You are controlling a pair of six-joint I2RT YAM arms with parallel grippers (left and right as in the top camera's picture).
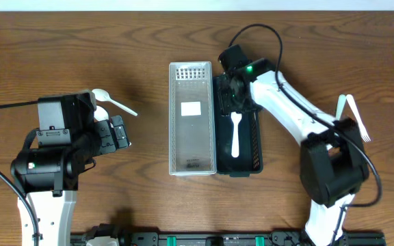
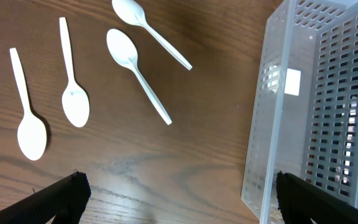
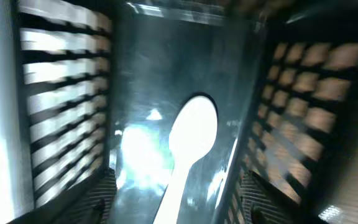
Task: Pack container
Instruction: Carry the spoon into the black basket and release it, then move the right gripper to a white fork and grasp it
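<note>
Right fingers (image 3: 98, 202) stand apart inside the black basket (image 1: 256, 140), one on each side of a white spoon (image 3: 194, 134) lying flat on its floor — they hold nothing. Left fingers (image 2: 61, 199) are spread wide and empty above the counter (image 1: 60, 48), a dark wood-grain top with a pale strip beyond its far edge. A clear slotted basket (image 1: 191, 143) sits mid-counter, side by side with the black one and seemingly touching it. Four loose spoons (image 2: 132, 53) lie under the left arm, and forks lie by the right arm.

From overhead the left arm covers all but one of those spoons, and the right wrist hides the black basket's far end. The right wrist view is dim and blurred, with the spoon's handle cut off at the bottom edge.

The right arm reaches inward, its wrist tipped down over the basket's far end. The left arm is folded close to its base, wrist pointing toward the clear basket.
</note>
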